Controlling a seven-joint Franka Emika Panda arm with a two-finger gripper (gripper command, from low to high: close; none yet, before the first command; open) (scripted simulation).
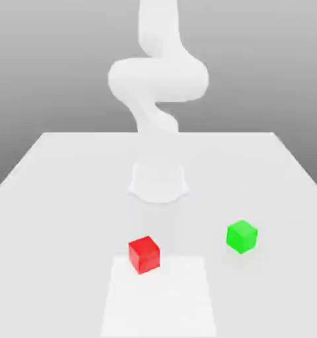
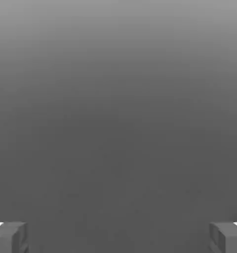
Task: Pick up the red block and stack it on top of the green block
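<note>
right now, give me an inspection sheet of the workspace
surface: plain white table with a paler square patch at the near edge
job's things: red block on the patch's corner; green block apart, to the exterior view's right; not stacked
clutter: nothing seen
grippers: pincer open, fingertips wide apart, nothing between them
cables: nothing seen
surroundings: white arm behind the blocks; grey backdrop

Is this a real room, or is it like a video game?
It looks like a computer-made test scene, not a real room: a plain white table against blank grey, a smooth white robot arm, and two perfectly plain cubes, the red block and the green block.
</note>
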